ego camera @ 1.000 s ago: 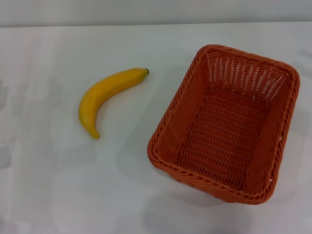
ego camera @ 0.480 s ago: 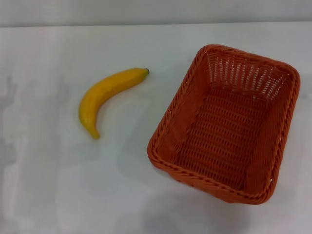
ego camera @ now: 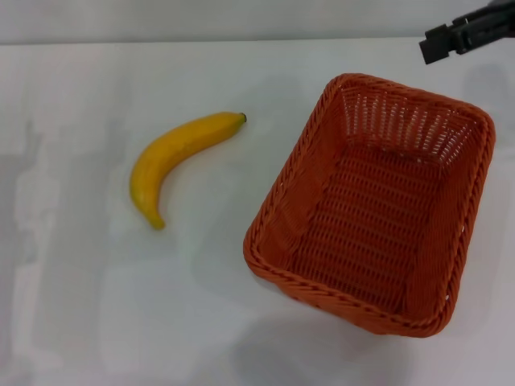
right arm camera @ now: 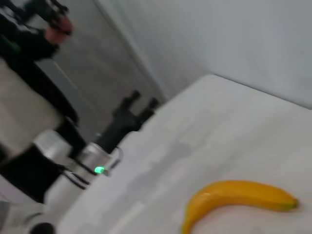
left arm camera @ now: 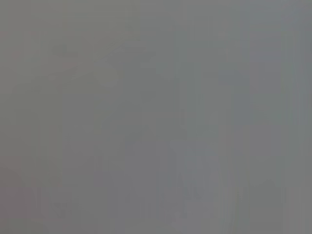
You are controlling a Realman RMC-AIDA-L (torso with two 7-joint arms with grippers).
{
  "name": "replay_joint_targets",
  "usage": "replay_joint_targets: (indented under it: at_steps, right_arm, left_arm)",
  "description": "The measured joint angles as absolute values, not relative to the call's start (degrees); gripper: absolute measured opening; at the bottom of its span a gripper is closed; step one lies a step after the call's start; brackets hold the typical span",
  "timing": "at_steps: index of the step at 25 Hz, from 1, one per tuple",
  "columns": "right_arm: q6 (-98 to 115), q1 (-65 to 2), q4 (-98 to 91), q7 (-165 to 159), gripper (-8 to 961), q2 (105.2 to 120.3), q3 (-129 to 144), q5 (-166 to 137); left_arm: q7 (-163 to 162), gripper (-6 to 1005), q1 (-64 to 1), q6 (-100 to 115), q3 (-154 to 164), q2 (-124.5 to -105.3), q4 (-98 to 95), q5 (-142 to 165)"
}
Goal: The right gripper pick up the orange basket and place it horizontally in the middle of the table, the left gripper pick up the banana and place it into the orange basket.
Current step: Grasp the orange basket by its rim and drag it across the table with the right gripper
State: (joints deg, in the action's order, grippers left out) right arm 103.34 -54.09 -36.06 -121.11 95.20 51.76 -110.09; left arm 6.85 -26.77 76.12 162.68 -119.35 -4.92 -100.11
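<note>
The orange basket (ego camera: 370,233) stands empty on the right half of the white table (ego camera: 96,305), skewed, with its long side running roughly away from me. Left of it the yellow banana (ego camera: 173,157) lies flat on the bare tabletop, and it also shows in the right wrist view (right arm camera: 239,197). My right gripper (ego camera: 436,44) reaches in at the far right corner, above and beyond the basket's far rim, touching nothing. My left gripper (right arm camera: 143,100), with a green light on its wrist, hangs off the table's left edge, open and holding nothing. The left wrist view is plain grey.
A pale wall runs along the table's far edge (ego camera: 241,40). In the right wrist view a person in dark clothes (right arm camera: 34,44) stands beyond the table's left side. Bare tabletop lies between the banana and the basket.
My right gripper has come into the head view at the far right corner, where nothing showed before. Banana and basket have not moved.
</note>
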Motion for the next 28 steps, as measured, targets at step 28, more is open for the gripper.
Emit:
replay_joint_targets:
  at_steps: [28]
  right_arm:
    - [86.1, -57.6, -49.0, -127.1, 744, 106.30, 56.4, -140.5]
  left_arm:
    - [7.2, 875, -26.8, 75.3, 162.7, -119.35, -4.9, -98.9]
